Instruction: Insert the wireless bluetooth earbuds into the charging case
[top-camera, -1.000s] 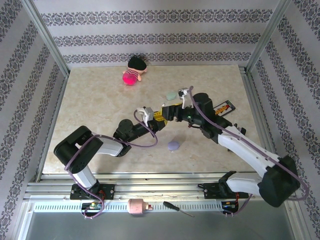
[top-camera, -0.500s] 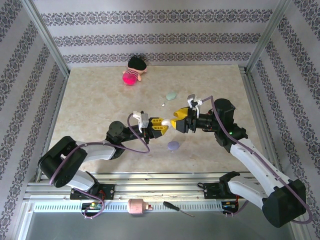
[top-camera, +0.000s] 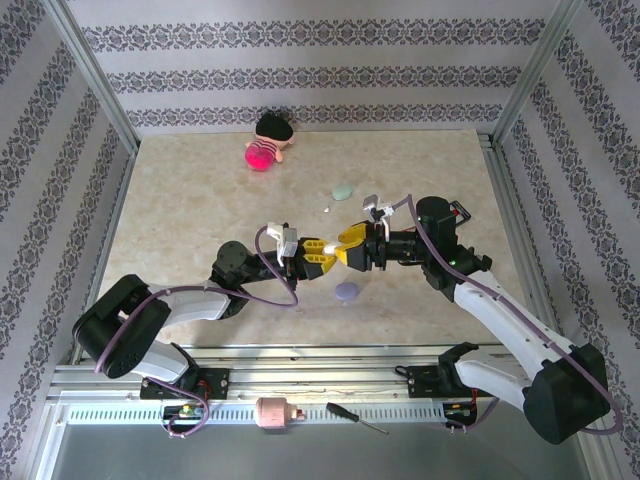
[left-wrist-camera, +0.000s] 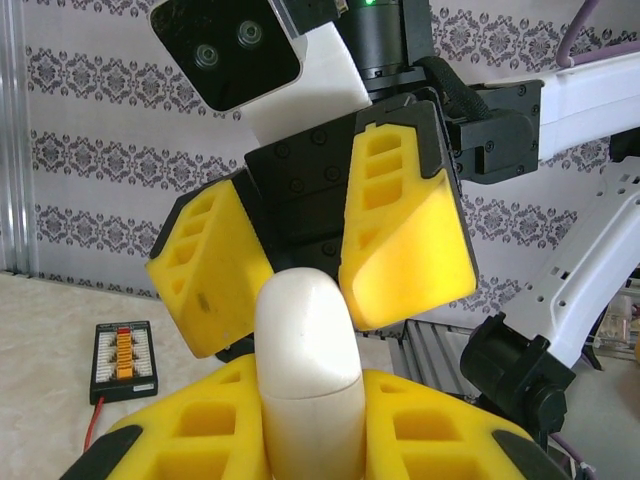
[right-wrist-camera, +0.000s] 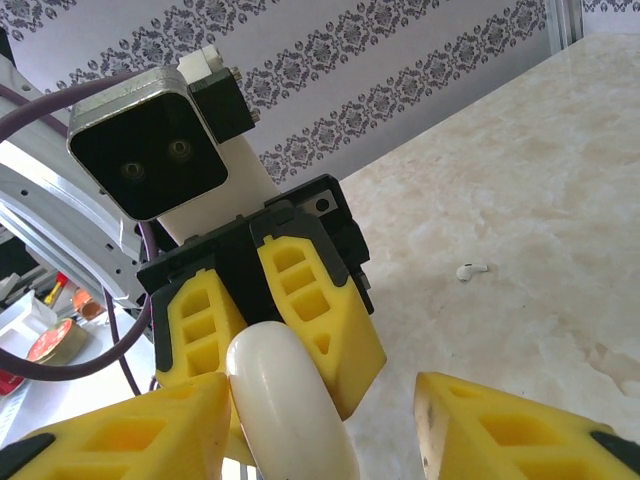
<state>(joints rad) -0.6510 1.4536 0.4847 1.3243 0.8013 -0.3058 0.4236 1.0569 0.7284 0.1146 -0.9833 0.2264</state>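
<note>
- The white case (left-wrist-camera: 305, 370) is clamped by the left hand (top-camera: 322, 250), whose fingers are shut on its lower half. It is held up in the air above the desk (top-camera: 200, 200), not resting on it.
- The case's long axis is seen to run along the line between the two hands, and its free rounded end is pointed straight into the right hand (top-camera: 346, 250).
- The right hand is held partly open around that free end. In its own wrist view one finger is pressed close against the case, while the other finger (right-wrist-camera: 500, 440) is kept apart from it by a clear gap, so nothing is gripped on that side yet.
- No opened lid can be made out, and no earbud is seen inside the case.
- One small white earbud (right-wrist-camera: 470, 270) is spotted lying loose on the desk, beyond the meeting hands on the far side, near the mint oval case (top-camera: 343, 191).
- A lavender oval case (top-camera: 347, 291) is left on the desk just on the near side of the hands.
- The coming move is judged to hang on that head-on line-up: the free end would have to be gripped squarely across the case's width before it can be passed over or opened, and only then could the earbud be fetched.
</note>
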